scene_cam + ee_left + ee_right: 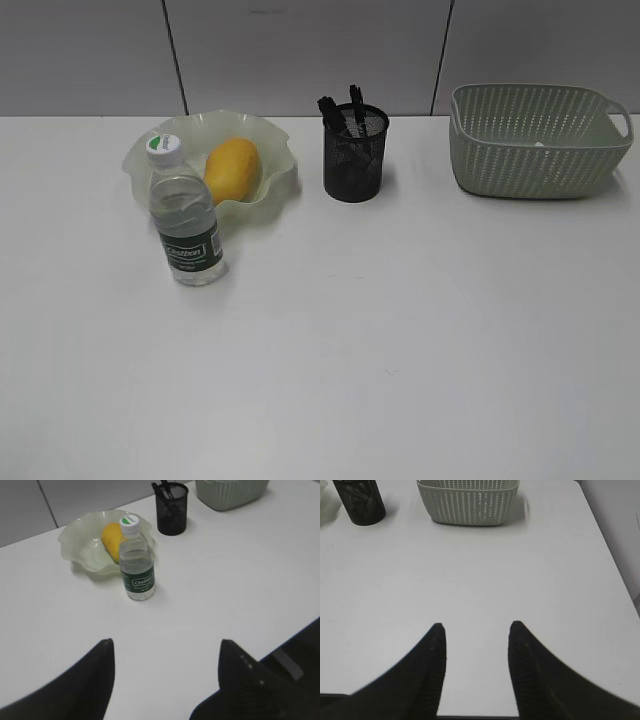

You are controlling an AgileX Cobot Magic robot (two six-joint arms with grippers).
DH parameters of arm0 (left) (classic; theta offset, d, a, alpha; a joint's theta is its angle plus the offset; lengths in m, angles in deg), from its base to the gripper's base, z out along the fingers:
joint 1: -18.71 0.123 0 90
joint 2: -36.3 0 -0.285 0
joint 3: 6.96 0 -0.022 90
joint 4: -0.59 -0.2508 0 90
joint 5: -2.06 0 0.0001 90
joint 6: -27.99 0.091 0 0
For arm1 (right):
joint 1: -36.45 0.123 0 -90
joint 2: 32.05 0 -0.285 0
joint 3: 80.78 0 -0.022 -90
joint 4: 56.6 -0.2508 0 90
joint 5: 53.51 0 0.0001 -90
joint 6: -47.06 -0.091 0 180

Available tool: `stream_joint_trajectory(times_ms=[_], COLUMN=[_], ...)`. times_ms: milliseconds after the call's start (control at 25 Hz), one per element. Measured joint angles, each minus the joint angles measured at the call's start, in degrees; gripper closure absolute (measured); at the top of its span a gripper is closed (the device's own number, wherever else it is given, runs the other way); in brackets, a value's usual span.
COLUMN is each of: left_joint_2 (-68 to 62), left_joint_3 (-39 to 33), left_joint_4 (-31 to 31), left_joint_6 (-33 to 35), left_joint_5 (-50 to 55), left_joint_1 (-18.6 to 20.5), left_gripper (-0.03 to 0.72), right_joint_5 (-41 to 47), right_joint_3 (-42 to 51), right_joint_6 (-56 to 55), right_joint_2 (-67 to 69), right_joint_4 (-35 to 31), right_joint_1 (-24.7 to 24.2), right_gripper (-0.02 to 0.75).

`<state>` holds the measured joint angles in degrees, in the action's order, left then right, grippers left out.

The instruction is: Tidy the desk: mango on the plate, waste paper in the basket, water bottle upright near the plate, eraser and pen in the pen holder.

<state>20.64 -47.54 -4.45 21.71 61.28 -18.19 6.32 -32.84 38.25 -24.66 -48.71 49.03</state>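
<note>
Your water bottle (pixel 136 562) stands upright just near-left of the plate (pixel 80 542), light, smooth and tippy, so any regrip belongs on its labelled waist, while both the left gripper (pixel 165 652) and right gripper (pixel 477 632) hang apart and empty.

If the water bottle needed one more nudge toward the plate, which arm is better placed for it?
Left, probably. The left gripper is open and faces the upright water bottle beside the plate; the right gripper faces the basket.
</note>
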Motion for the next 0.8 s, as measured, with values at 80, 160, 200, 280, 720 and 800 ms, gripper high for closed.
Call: stream_joint_trajectory(times_ms=[80,160,200,280,720,800], left_joint_2=[4.0,6.8,7.6,7.6,7.7,8.0], left_joint_3=[-1.7,-4.1,-5.0,-5.6,-5.7,-5.7], left_joint_4=[-1.5,-2.6,-2.9,-3.4,-3.8,-3.8], left_joint_6=[-2.6,-3.6,-3.9,-4.1,-4.1,-4.1], left_joint_5=[0.8,1.2,1.4,1.7,1.6,1.6], left_joint_1=[0.0,0.0,0.0,0.0,2.2,7.5], left_gripper=[0.21,0.222,0.227,0.235,0.244,0.246], right_joint_5=[0.0,0.0,0.0,0.0,0.0,0.0], right_joint_3=[0.0,0.0,0.0,0.0,0.0,0.0], right_joint_6=[0.0,0.0,0.0,0.0,0.0,0.0], right_joint_2=[0.0,0.0,0.0,0.0,0.0,0.0], right_joint_4=[0.0,0.0,0.0,0.0,0.0,0.0], right_joint_1=[0.0,0.0,0.0,0.0,-1.5,-4.2], right_gripper=[0.398,0.398,0.398,0.398,0.398,0.398])
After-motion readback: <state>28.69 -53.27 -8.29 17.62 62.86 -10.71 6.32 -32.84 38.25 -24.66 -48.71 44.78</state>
